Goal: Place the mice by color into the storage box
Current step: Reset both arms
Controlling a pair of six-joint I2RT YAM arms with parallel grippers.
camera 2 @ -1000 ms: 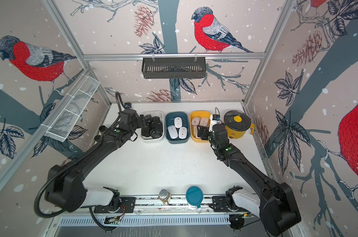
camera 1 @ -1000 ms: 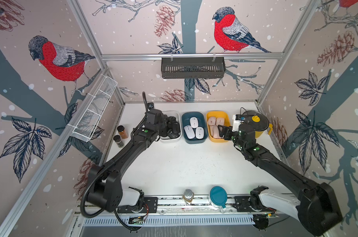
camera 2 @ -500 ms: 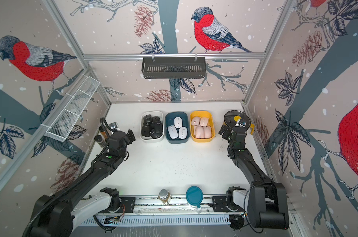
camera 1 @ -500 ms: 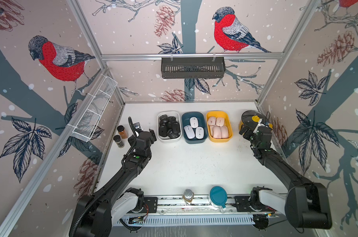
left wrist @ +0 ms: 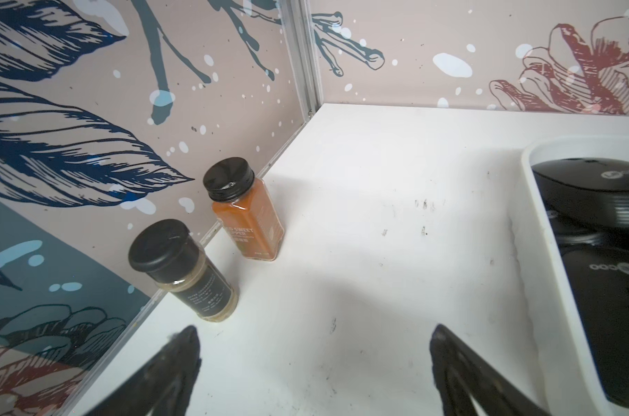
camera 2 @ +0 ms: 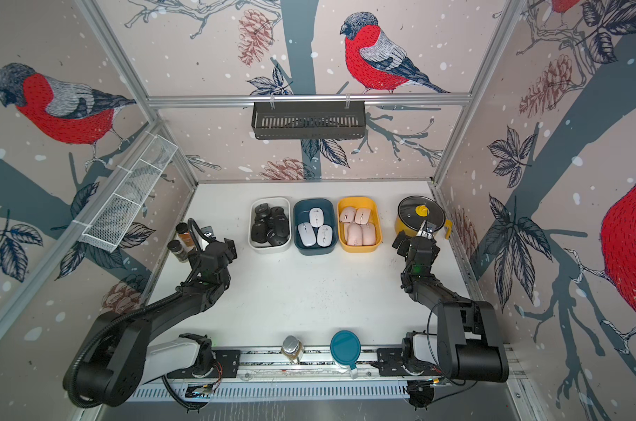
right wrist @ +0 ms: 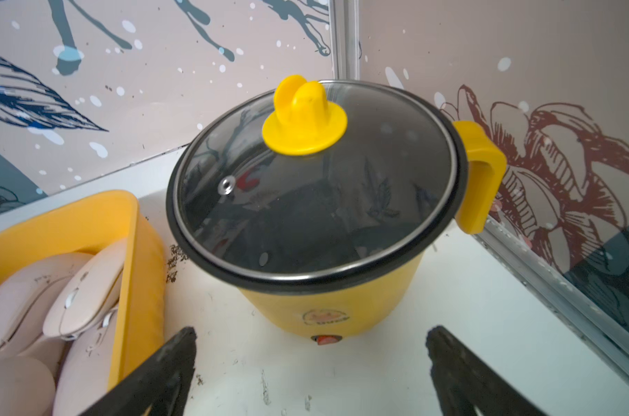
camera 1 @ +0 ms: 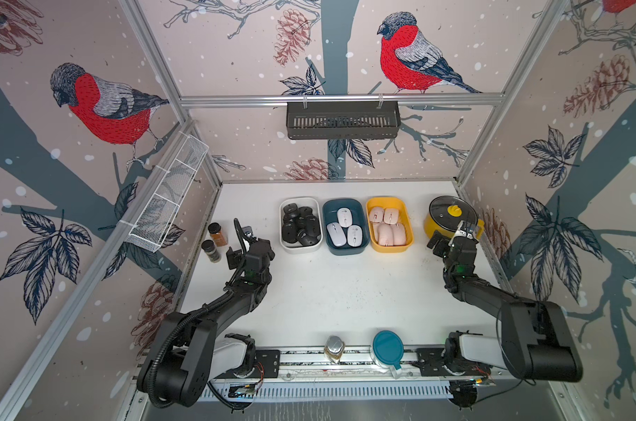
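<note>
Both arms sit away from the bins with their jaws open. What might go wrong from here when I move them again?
1. The open left gripper sits close to the spice jars; a sideways swing may topple them.
2. The open right gripper faces the yellow pot at close range; moving forward could hit it or its glass lid.
3. The black mice are heaped in the white bin; a nudge might spill one.
</note>
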